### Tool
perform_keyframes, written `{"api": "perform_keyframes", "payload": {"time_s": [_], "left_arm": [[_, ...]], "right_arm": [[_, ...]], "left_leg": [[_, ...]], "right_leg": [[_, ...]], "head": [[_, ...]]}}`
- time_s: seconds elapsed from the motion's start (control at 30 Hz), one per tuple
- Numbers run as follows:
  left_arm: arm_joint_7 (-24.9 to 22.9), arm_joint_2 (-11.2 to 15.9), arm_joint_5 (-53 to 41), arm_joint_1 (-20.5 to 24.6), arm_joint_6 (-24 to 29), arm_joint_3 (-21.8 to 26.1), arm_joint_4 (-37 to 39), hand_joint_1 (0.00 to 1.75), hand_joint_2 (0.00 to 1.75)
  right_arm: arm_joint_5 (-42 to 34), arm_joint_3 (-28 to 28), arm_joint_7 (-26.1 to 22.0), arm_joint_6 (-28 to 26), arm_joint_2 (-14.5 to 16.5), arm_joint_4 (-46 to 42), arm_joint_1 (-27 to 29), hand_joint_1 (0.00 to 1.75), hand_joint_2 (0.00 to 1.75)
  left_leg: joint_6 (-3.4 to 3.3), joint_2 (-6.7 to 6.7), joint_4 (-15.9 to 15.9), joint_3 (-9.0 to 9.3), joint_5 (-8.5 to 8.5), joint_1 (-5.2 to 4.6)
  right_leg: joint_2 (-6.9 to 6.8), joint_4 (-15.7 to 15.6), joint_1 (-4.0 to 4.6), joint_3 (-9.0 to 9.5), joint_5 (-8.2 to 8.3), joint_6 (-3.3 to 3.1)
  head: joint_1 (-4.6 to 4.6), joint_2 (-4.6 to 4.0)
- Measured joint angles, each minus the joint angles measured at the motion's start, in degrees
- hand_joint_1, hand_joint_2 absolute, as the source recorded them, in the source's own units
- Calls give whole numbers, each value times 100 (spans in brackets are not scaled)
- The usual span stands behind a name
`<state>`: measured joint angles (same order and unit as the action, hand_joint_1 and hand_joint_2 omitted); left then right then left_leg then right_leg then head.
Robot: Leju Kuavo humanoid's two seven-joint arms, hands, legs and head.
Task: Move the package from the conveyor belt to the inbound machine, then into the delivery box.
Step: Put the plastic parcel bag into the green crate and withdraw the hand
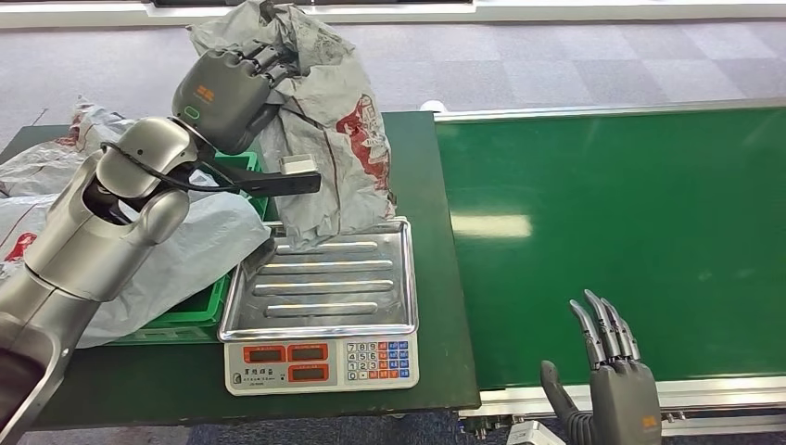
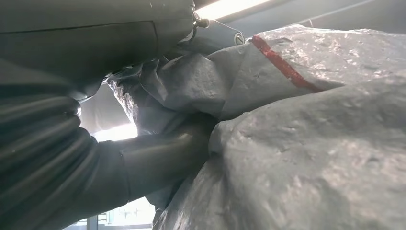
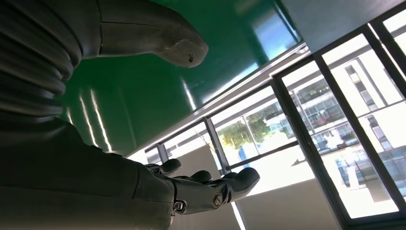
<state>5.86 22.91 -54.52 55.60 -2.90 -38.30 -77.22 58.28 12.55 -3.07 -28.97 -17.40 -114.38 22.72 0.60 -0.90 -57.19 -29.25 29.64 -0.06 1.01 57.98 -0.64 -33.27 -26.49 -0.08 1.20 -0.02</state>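
Package: grey plastic mailer bag (image 1: 324, 120) with red print, held up in the air, its lower end hanging down to the back edge of the scale tray, whether it touches there I cannot tell.
Left hand: the left hand (image 1: 227, 93) grips the upper part of the package, fingers closed into the crumpled plastic; the left wrist view shows the thumb pressed into the grey film.
Right hand: the right hand (image 1: 607, 375) is empty, fingers spread and pointing up, at the near edge of the conveyor belt (image 1: 630, 232).
Inbound machine: I take it to be the weighing scale (image 1: 320, 315) with steel tray and keypad, standing on the dark green table (image 1: 422, 167) just beside the belt.
Delivery box: probably the green crate (image 1: 199, 315) on the left of the scale, already with white and grey bags (image 1: 185, 250) lying over it.
Step in hand: package is off the belt and at the scale, so the weighing step seems to be in progress, or the carry toward the crate.
Next move: if not yet weighed, lower it flat on the tray and release; otherwise swing it left over the crate and open the fingers, keeping the loose bag end from dragging on the tray.
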Motion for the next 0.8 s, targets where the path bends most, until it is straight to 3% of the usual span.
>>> {"api": "perform_keyframes", "payload": {"time_s": [0.27, 0.43, 0.63, 0.8], "left_arm": [[-337, 250, -565, -26, -28, 544, 183, 175, 175], [-178, 731, -597, -31, -77, 1351, 776, 175, 175], [233, 1516, -180, -303, -241, 2360, 1416, 175, 175], [369, 1822, -34, -752, -331, 2830, 1682, 175, 175]], "right_arm": [[108, 0, 9, 164, 170, 23, -3, 0, 175], [127, 0, -27, 236, 248, 55, -5, 0, 175], [21, 0, -210, 298, 282, 172, -99, 0, 175], [-35, -2, -215, 322, 299, 272, -186, 0, 175]], "left_leg": [[1, 8, 2, -1, 0, 1], [5, 33, 7, -3, -3, 5], [8, 52, 11, -4, -2, 7], [8, 31, 10, -8, -2, 4]], "right_leg": [[8, 3, 0, -5, 0, 0], [26, 8, 3, -17, 1, -2], [51, 12, 6, -31, -1, -6], [34, 10, 4, -24, -3, -8]], "head": [[0, 0], [0, 0], [-2, 0], [-1, 0]]}}
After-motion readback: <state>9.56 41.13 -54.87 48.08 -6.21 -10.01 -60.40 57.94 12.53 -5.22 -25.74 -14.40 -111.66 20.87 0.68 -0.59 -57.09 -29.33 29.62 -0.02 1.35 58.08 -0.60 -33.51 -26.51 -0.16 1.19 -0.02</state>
